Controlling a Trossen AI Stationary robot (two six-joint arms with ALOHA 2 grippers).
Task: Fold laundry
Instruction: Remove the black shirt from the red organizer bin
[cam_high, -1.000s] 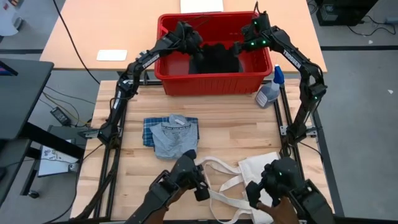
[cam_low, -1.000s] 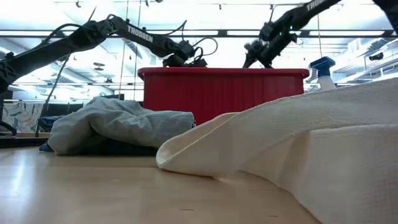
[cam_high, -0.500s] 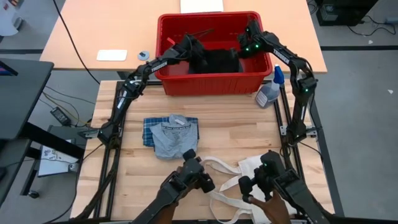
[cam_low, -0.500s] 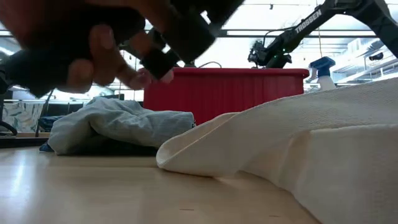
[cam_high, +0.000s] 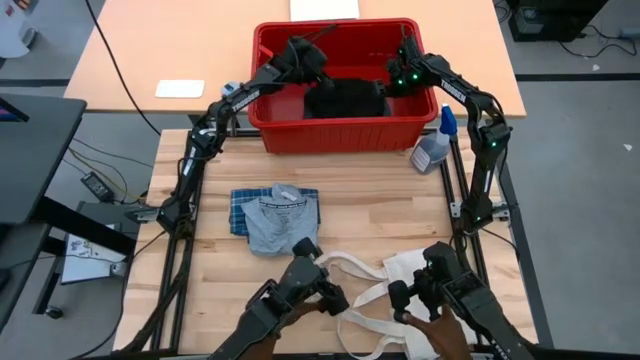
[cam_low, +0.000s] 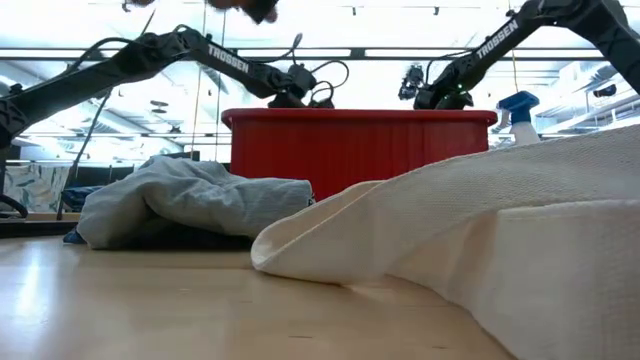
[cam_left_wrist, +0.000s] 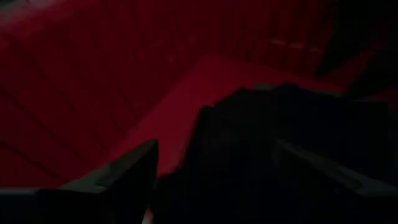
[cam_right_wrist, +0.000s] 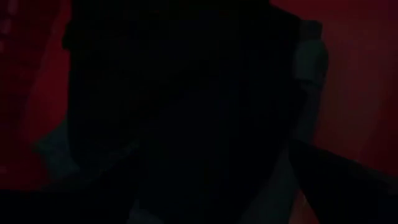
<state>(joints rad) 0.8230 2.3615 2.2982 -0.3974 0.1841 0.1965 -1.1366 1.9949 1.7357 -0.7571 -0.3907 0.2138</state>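
Note:
A black piece of laundry lies bunched on the floor of the red bin at the table's far edge. My left gripper is open inside the bin at the piece's left end. In the left wrist view its fingers stand on either side of the dark cloth. My right gripper is open over the piece's right end, and the cloth fills its wrist view. A light blue-grey piece lies folded on a blue-white plaid piece at mid-table. My left gripper has its open fingers on either side of the black piece's left end, coming from above; I cannot tell whether they touch the cloth. My right gripper hangs open close over the piece's right end; the dark view does not show whether it touches.
A cream tote bag with long handles lies at the near right and fills the low view's right side. A spray bottle stands right of the bin. Two more dark arm devices held by a person's hands show at the near edge.
The black piece, raised and spread between my two grippers a second ago, has sunk into a lower heap on the bin's floor. My right gripper has gone down inside the bin. My left gripper dipped toward the cloth, then drew back to about where it was.

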